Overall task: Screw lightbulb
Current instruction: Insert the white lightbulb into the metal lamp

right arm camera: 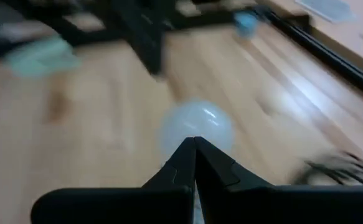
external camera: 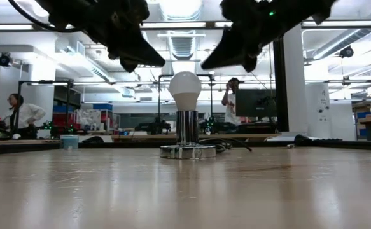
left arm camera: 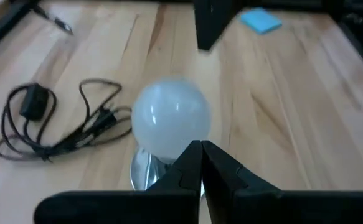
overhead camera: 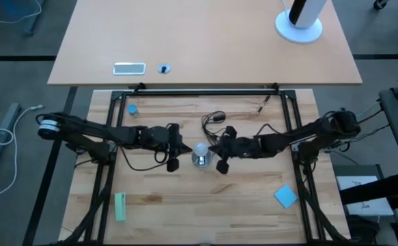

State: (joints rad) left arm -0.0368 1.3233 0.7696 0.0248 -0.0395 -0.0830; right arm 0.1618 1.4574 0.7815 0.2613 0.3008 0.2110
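No legible text, labels, brands, numbers or signs in any view, on tabletop items or elsewhere.

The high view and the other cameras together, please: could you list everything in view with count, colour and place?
lightbulb: one, whitish, upright in the socket at the table's middle, between the two grippers.
socket: one, shiny silver, standing on the wooden table.
black cord: one, coiled just behind the socket.
blue block: one, on the near right of the table.
green block: one, pale green, near left.
small blue cap: one, far left.
people: at least two, in the room behind.
left gripper: shut, raised beside the bulb.
right gripper: shut, raised on the bulb's other side.
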